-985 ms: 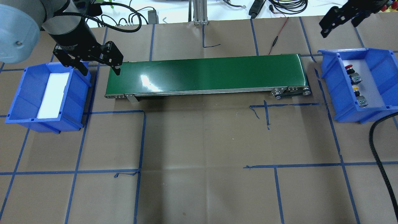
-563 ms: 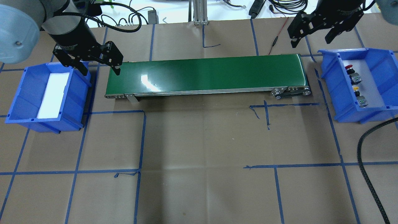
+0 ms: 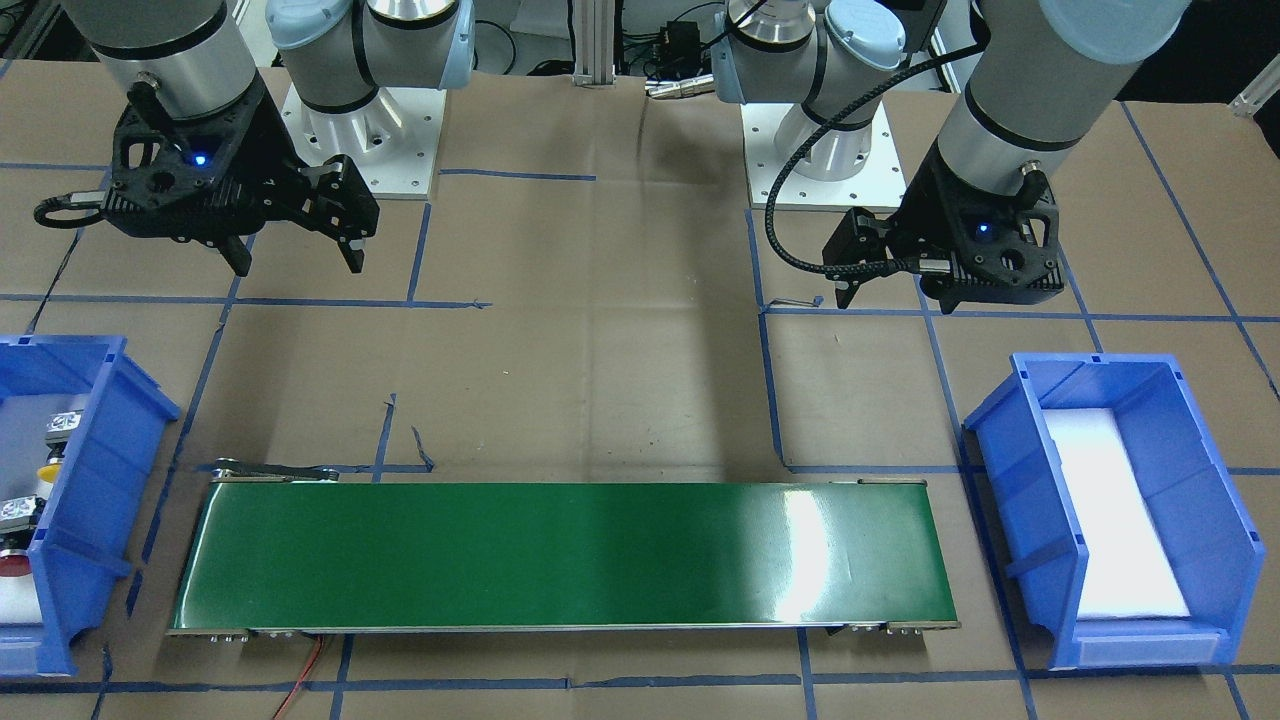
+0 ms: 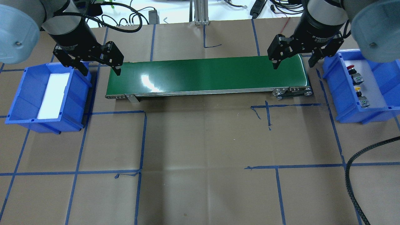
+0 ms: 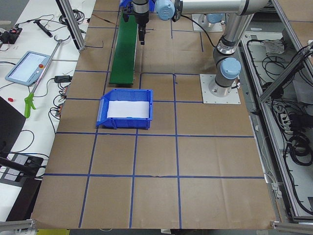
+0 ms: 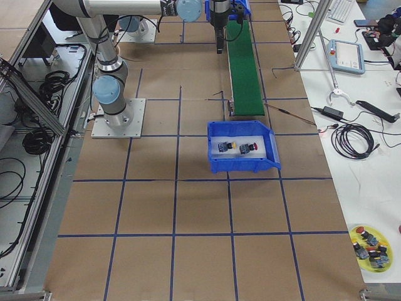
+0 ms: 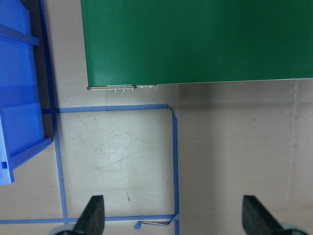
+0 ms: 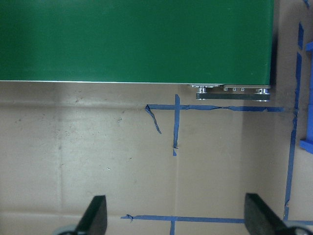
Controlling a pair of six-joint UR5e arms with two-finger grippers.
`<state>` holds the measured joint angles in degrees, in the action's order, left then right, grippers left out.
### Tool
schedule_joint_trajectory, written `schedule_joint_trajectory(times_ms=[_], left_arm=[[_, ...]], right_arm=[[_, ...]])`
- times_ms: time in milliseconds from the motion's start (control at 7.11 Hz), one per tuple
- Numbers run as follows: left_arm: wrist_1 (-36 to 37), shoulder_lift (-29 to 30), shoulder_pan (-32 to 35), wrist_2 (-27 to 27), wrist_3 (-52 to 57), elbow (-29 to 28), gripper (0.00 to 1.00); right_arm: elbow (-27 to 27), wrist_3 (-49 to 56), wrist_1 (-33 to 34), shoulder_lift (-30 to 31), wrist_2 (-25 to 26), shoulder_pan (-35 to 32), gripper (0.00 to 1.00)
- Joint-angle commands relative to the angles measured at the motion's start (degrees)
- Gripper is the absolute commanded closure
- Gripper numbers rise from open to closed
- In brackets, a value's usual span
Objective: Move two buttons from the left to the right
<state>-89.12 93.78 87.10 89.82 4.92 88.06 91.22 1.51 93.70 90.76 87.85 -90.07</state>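
Brown paper covers the table (image 4: 200,140), crossed by a grid of blue tape lines (image 4: 140,140). Beyond the left arm's fingers (image 4: 117,69), past the table's far edge, runs a white bench (image 4: 178,14) — black cables (image 4: 290,6) strewn on it, an aluminium post (image 4: 200,12) at its edge. Behind the fingers, off the table, cable bundles (image 6: 31,135) lie on the dark floor.

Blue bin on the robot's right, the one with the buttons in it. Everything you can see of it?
The blue bin looks like glossy moulded plastic, with an open top, sloped walls, a lower front lip and a white floor liner. It sits flat on the brown-papered table, just beyond the end of the green conveyor, with a narrow gap between them. Inside, a red-capped button and a yellow-capped button lie on their sides, apart from each other.
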Motion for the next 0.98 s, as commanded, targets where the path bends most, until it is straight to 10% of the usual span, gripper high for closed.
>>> schedule_joint_trajectory(times_ms=[0,844], left_arm=[[0.00,-0.09,0.00,0.00,0.00,0.00,0.00],[0.00,0.00,0.00,0.00,0.00,0.00,0.00]], right_arm=[[2.11,-0.10,0.08,2.05,0.13,-0.11,0.00],[2.12,0.08,-0.09,1.53,0.21,-0.11,0.00]])
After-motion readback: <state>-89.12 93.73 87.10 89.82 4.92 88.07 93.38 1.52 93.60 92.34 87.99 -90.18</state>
